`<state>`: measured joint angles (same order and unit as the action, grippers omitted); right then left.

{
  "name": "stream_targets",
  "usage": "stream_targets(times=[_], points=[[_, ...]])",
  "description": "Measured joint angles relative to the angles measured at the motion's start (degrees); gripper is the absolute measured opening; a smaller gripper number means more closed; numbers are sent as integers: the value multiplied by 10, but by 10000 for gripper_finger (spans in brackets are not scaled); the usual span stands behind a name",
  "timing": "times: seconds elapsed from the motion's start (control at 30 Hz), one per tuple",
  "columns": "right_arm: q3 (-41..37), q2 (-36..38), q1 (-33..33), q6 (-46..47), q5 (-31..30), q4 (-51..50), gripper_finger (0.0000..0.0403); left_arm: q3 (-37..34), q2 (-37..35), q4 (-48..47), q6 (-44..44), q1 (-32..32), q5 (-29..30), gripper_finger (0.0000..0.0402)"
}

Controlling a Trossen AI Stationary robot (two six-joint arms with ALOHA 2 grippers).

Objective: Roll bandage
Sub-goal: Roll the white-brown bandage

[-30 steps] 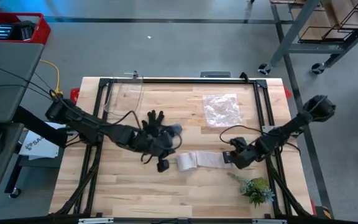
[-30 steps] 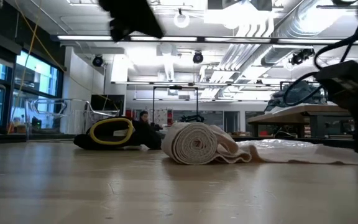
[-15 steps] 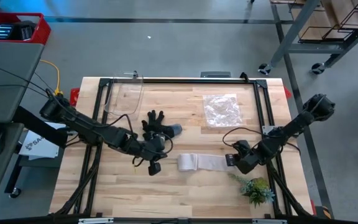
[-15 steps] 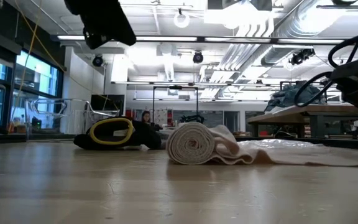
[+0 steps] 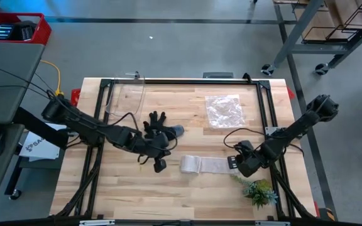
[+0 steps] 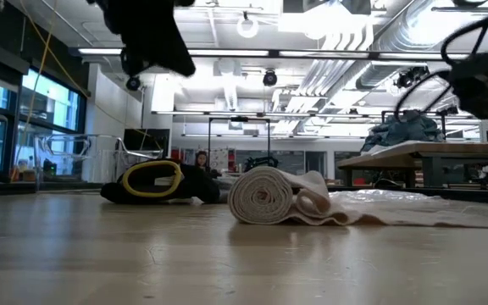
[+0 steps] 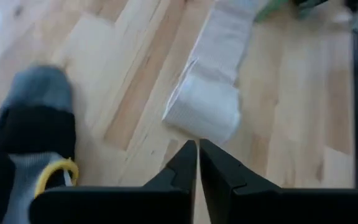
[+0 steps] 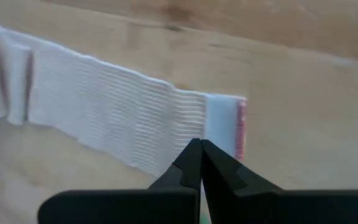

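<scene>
Hands (image 5: pixel 160 165) (both shut) flanking bandage (image 5: pixel 201 164)

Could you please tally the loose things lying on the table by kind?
Bandage, partly rolled: 1
Work glove: 1
Clear plastic bag: 1
Green plant sprig: 1
Total: 4

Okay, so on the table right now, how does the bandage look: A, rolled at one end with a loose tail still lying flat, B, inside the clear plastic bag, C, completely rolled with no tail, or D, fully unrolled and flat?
A: the bandage shows a rolled end nearest the left gripper, while a flat tail runs from it toward the right gripper.
</scene>
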<state>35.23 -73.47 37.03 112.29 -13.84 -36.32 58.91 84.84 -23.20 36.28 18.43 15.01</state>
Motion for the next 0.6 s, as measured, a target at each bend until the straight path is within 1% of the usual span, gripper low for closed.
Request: stream_targets(times=[0.13, 0.27, 0.43, 0.53, 0.6], points=[[32, 0, 0, -16, -10, -78, 4, 0, 35, 17, 64, -19, -64, 64], [76, 0, 0, -60, -11, -176, 29, 0, 84, 59, 121, -33, -110, 116], [138, 1, 0, -109, -15, -299, 88, 0, 142, 86, 231, -47, -177, 174], [153, 1, 7, -109, -8, -346, 133, -1, 156, 94, 282, -47, -184, 198], [153, 1, 15, -104, 4, -352, 164, -1, 154, 112, 316, -44, -171, 208]])
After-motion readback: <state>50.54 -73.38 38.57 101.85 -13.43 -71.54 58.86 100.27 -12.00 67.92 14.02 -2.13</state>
